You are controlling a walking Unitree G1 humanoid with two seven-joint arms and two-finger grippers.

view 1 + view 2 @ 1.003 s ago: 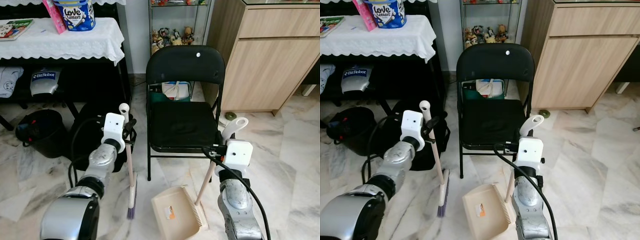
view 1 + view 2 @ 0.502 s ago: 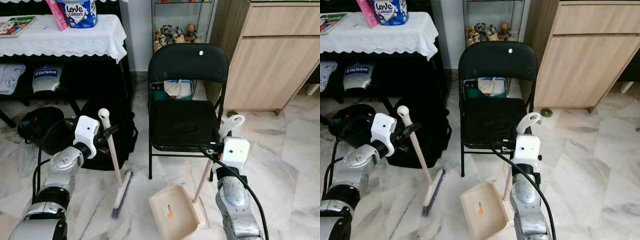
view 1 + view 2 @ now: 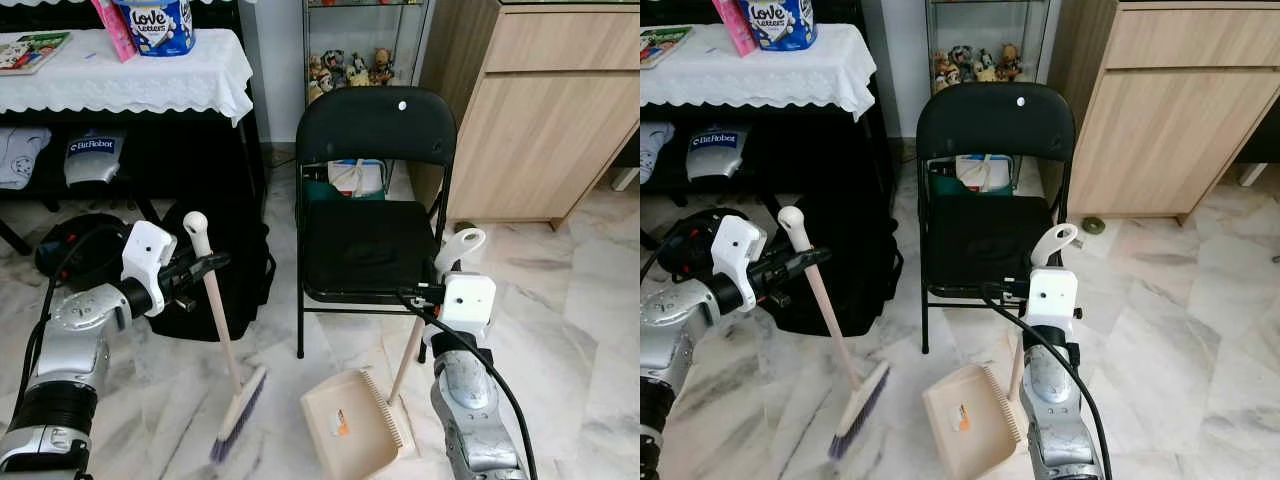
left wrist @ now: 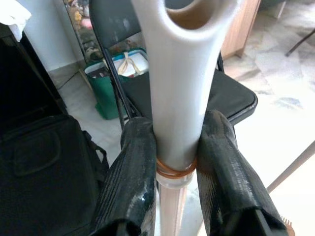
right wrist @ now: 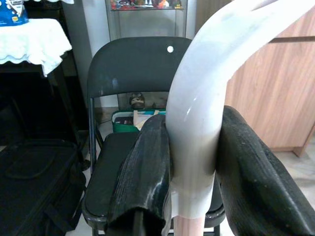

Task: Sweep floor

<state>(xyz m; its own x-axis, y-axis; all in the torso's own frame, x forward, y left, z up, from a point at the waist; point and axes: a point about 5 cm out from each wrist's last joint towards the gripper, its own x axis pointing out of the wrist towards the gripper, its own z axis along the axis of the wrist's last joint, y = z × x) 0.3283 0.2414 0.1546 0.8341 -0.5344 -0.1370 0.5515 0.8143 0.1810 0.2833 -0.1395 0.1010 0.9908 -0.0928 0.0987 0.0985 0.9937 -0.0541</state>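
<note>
Bright, even indoor light, head views sharp.
Glossy marble floor (image 3: 590, 300) gleams pale; deep shade pools under the white lace-clothed table (image 3: 150, 85), swallowing the black bag (image 3: 855, 270). In the wrist views, the white plastic handles (image 4: 184, 73) sit close, blurred and glaring, while the black folding chair (image 5: 133, 73) stays fairly crisp.

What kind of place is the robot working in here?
Probably a room in a home: a polished marble floor, a black folding metal chair, a light wooden cabinet and a table with a white lace cloth.
</note>
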